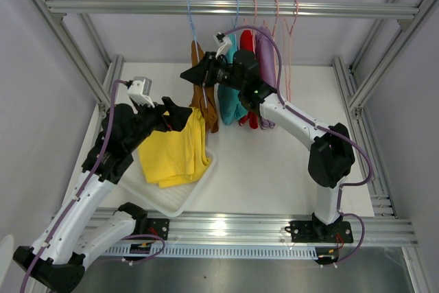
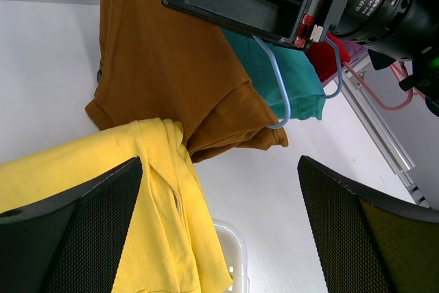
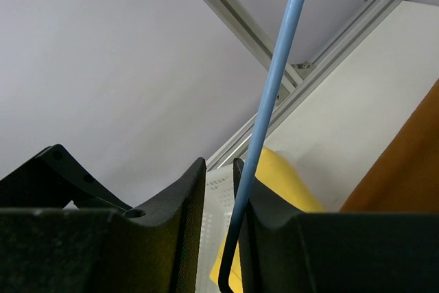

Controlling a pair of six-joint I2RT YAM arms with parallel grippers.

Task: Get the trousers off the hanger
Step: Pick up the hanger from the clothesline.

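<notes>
Next, brown trousers: right gripper, jaws barely parted, brackets the blue hanger; left gripper, spread wide, should pull them.

Top view from high behind, looking down; wrist views close up, right tilted upward, all sharing brown trousers

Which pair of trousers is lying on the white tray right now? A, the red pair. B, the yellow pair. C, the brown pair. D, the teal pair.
B: the yellow trousers lie spread across the white tray, while the brown trousers and the teal trousers hang below the rail.
</notes>
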